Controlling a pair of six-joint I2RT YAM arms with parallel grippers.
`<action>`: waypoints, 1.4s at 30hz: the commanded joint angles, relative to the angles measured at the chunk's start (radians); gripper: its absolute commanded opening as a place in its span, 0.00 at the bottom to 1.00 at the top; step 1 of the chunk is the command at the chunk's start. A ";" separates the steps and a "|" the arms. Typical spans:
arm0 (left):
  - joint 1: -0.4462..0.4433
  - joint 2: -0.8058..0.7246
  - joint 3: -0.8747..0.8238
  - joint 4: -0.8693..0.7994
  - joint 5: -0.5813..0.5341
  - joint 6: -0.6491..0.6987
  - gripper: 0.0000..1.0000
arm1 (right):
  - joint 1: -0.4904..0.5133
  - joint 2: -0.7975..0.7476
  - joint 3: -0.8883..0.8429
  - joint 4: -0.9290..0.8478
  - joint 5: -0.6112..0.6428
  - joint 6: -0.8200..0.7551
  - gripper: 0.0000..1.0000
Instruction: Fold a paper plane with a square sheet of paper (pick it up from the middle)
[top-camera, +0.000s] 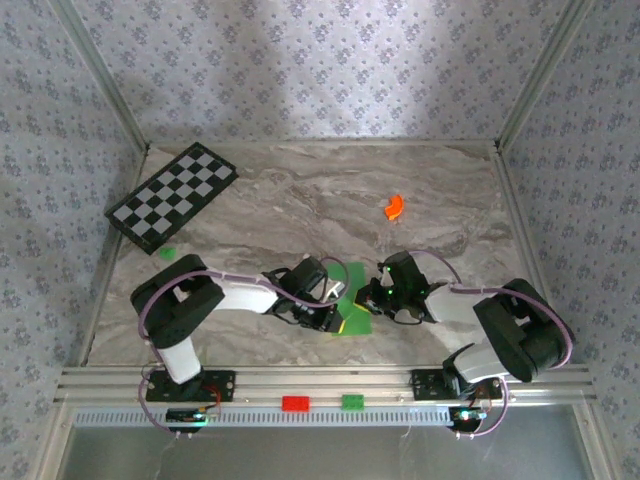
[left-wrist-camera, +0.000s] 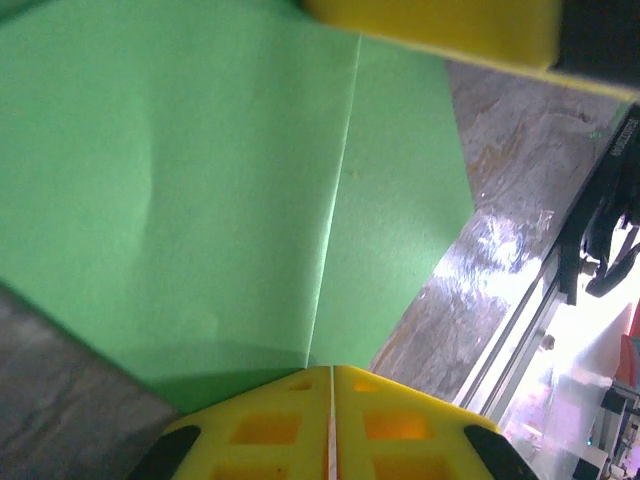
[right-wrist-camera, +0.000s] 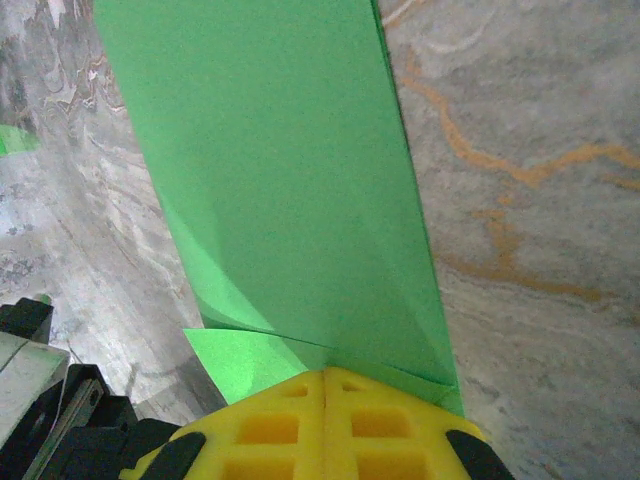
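Observation:
The square sheet of paper (top-camera: 352, 296) is bright green, folded, and lies between the two grippers near the table's front middle. In the left wrist view the paper (left-wrist-camera: 200, 200) shows a straight centre crease that runs into the seam of my left gripper (left-wrist-camera: 331, 385), whose yellow jaws are shut on its edge. A yellow finger (left-wrist-camera: 430, 30) of the other gripper crosses the top of that view. In the right wrist view the paper (right-wrist-camera: 280, 180) is a long narrow layered strip, and my right gripper (right-wrist-camera: 325, 385) is shut on its near end. Seen from above, the left gripper (top-camera: 337, 316) and the right gripper (top-camera: 373, 299) almost meet.
A black-and-white checkered board (top-camera: 172, 196) lies at the back left with a tiny green block (top-camera: 166, 252) near it. A small orange curved piece (top-camera: 394, 207) is at the back right. A red block (top-camera: 295, 403) and a green block (top-camera: 352, 402) sit on the front rail.

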 joint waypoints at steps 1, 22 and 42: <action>-0.010 -0.062 -0.008 -0.054 0.004 0.005 0.10 | -0.013 0.034 -0.011 -0.135 0.076 -0.023 0.00; -0.003 0.033 -0.005 0.006 -0.050 -0.015 0.05 | -0.009 -0.006 0.044 -0.147 0.055 -0.038 0.01; -0.006 0.048 -0.043 0.006 -0.080 -0.030 0.01 | 0.111 -0.004 -0.024 -0.060 0.107 0.034 0.00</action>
